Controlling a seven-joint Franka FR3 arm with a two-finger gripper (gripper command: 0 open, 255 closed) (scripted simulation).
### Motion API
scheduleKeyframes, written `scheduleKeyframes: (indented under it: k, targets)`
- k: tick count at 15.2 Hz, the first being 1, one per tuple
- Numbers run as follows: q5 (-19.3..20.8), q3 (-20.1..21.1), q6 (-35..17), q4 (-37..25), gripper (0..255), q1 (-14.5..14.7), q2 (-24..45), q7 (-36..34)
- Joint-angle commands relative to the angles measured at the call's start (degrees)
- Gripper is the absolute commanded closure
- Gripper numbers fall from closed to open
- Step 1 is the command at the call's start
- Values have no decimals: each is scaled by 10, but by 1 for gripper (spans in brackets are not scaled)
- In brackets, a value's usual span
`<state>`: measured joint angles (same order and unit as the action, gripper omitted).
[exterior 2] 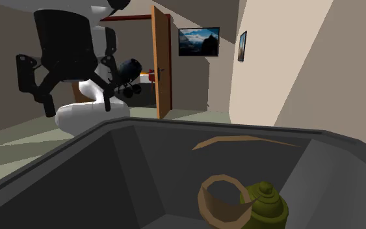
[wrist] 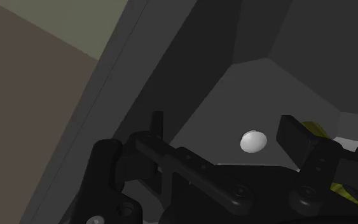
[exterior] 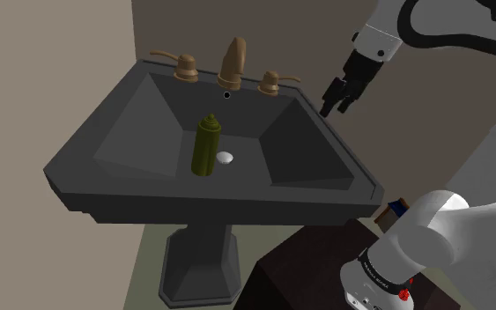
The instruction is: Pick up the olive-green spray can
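Observation:
The olive-green spray can (exterior: 206, 145) stands upright in the basin of a dark grey pedestal sink (exterior: 237, 208), just beside the white drain plug (exterior: 225, 158). My black gripper (exterior: 337, 97) hangs open above the sink's rim on the shoulder view's right, well apart from the can. In the second exterior view the gripper (exterior 2: 77, 104) hovers over the sink's rim (exterior 2: 77, 146), and the can's top (exterior 2: 264, 205) shows low in front. In the wrist view the gripper (wrist: 225, 130) holds nothing; the drain plug (wrist: 253, 141) lies between the fingers' lines, and the can (wrist: 315, 129) peeks from behind one finger.
A brown faucet (exterior: 233, 62) with two handles (exterior: 184, 66) (exterior: 270, 84) lines the sink's back edge, against a wall. My dark stand (exterior: 299, 264) sits beside the pedestal. A wooden door (exterior 2: 161, 62) stands open far behind the arm.

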<state>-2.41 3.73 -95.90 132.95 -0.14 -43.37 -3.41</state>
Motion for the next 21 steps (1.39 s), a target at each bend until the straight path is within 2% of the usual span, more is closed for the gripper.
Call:
scheduleKeyframes:
  k: [1,7,12,17,21]
  targets:
    - [0,0,0,0,0,0,0,0]
    - [-42,70,-85,6,0,6,51,-105]
    - [-60,129,-155,-15,0,3,115,-192]
    - [-53,189,-219,-57,0,-8,196,-285]
    - [-24,237,-261,-107,0,-22,271,-367]
